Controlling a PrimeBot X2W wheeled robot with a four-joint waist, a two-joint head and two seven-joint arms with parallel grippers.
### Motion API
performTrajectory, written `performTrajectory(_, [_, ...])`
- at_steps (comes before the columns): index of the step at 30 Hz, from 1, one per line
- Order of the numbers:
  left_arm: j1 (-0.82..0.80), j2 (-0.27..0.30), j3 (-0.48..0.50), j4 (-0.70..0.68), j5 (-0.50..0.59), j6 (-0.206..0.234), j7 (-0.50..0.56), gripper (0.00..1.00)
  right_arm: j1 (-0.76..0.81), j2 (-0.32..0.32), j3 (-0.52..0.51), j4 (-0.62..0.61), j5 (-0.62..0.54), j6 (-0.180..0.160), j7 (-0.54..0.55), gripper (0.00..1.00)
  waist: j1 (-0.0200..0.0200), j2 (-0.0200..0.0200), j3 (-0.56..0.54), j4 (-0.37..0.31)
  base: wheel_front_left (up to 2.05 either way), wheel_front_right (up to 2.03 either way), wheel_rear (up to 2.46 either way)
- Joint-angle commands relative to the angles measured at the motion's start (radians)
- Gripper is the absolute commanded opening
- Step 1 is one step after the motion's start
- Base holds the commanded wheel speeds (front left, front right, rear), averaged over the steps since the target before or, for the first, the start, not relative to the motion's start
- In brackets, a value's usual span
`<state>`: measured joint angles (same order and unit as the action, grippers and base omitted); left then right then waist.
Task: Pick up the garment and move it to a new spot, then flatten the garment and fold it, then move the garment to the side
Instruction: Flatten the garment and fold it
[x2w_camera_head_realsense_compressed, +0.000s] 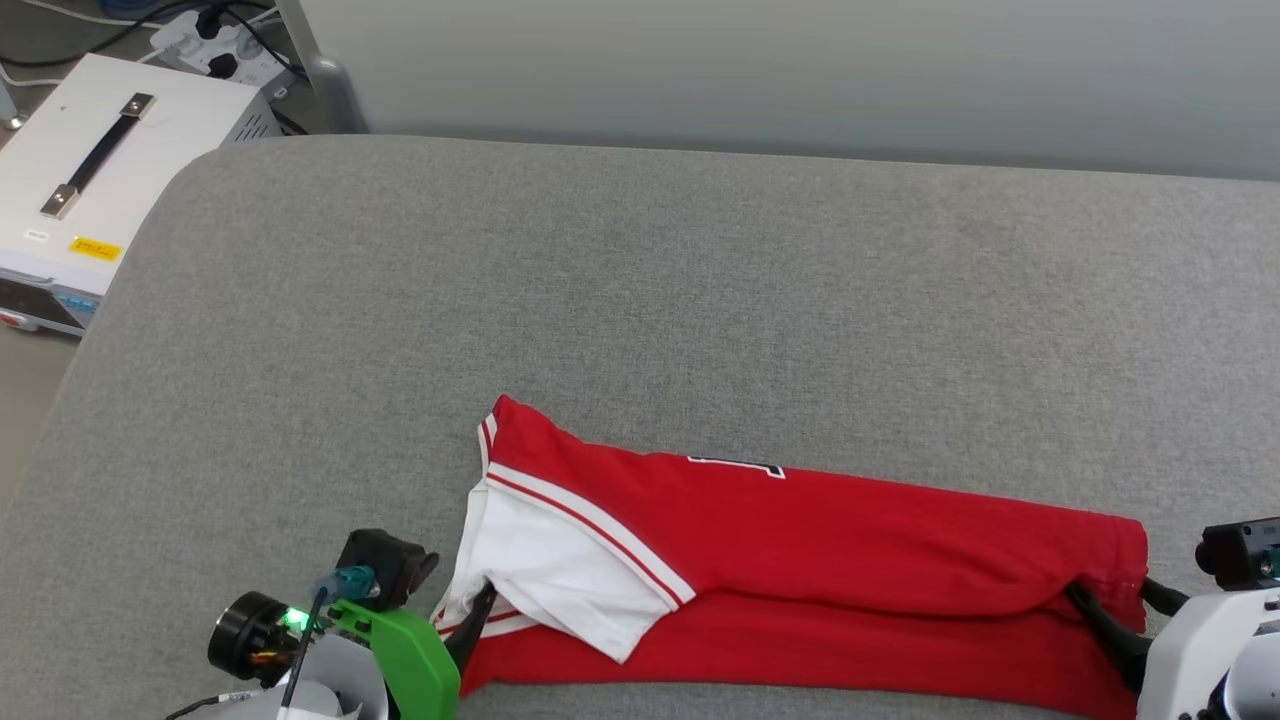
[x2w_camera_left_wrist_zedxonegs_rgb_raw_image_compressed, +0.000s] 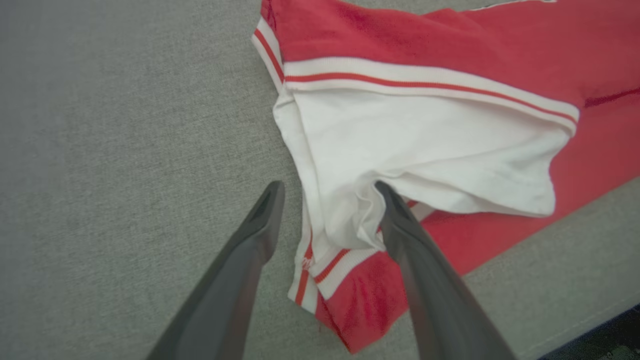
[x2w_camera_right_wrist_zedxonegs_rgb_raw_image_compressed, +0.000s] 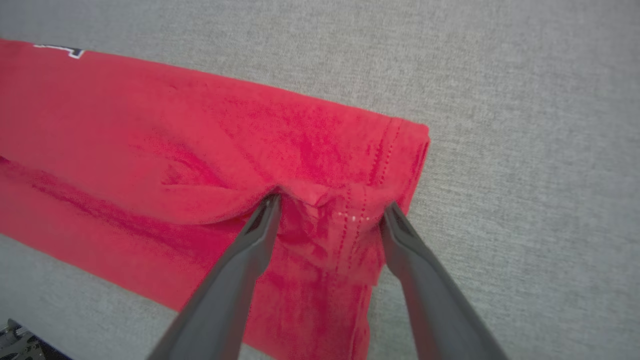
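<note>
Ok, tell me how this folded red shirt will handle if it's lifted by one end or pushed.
Likely floppy: the garment lies limp, its white sleeve bunched in soft wrinkles. Lifted by one end, the fold would probably sag open, since the layers at the hem lie loose. Pushed, it would more likely bunch than slide on the textured grey cushion.

The garment (x2w_camera_head_realsense_compressed: 850, 540) lies on the cushion (x2w_camera_head_realsense_compressed: 600, 280) along its near edge — box (x2w_camera_head_realsense_compressed: 110, 180) at far left
</note>
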<state>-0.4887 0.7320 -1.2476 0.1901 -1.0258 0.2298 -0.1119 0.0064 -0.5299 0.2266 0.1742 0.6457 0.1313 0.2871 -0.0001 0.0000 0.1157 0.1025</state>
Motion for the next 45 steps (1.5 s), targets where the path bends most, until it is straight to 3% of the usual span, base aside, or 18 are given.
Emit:
performTrajectory(1, [0.02, 0.002, 0.018, 0.0, 0.014, 0.031, -0.035, 1.0, 0.022, -0.006, -0.019, -0.026, 0.001, -0.001, -0.013, 1.0, 0.0001, 0.0, -0.02, 0.001, 0.0, 0.0, 0.0])
performTrajectory(6, [0.047, 0.025, 0.09, -0.061, 0.03, 0.134, -0.121, 1.0, 0.057, -0.037, -0.1, -0.138, 0.03, -0.001, 0.005, 1.0, 0.0001, 0.0, -0.043, 0.009, 0.0, 0.0, 0.0])
performTrajectory(11, [0.087, 0.025, 0.207, -0.132, 0.086, 0.234, -0.148, 1.0, 0.084, -0.082, -0.176, -0.219, 0.072, -0.001, 0.094, 1.0, 0.0001, 0.0, -0.045, 0.018, 0.0, 0.0, 0.0])
performTrajectory(17, [0.179, -0.02, 0.407, -0.208, 0.279, 0.329, -0.15, 1.0, 0.089, -0.122, -0.217, -0.212, 0.195, -0.001, 0.273, 1.0, 0.0001, 0.0, -0.03, 0.028, 0.0, 0.0, 0.0])
performTrajectory(20, [0.232, -0.056, 0.5, -0.235, 0.37, 0.352, -0.15, 1.0, 0.078, -0.125, -0.226, -0.186, 0.236, -0.001, 0.334, 1.0, 0.0001, 0.0, -0.015, 0.036, 0.0, 0.0, 0.0])
performTrajectory(27, [0.329, -0.156, 0.664, -0.27, 0.538, 0.328, -0.15, 1.0, 0.025, -0.102, -0.209, -0.098, 0.27, -0.001, 0.393, 1.0, 0.0001, 0.0, 0.032, 0.067, 0.0, 0.0, 0.0])
performTrajectory(45, [0.433, -0.454, 0.894, -0.249, 0.804, 0.149, -0.15, 1.0, -0.032, -0.03, 0.025, 0.028, 0.298, -0.001, 0.297, 1.0, 0.0001, 0.0, 0.078, 0.117, 0.0, 0.0, 0.0])
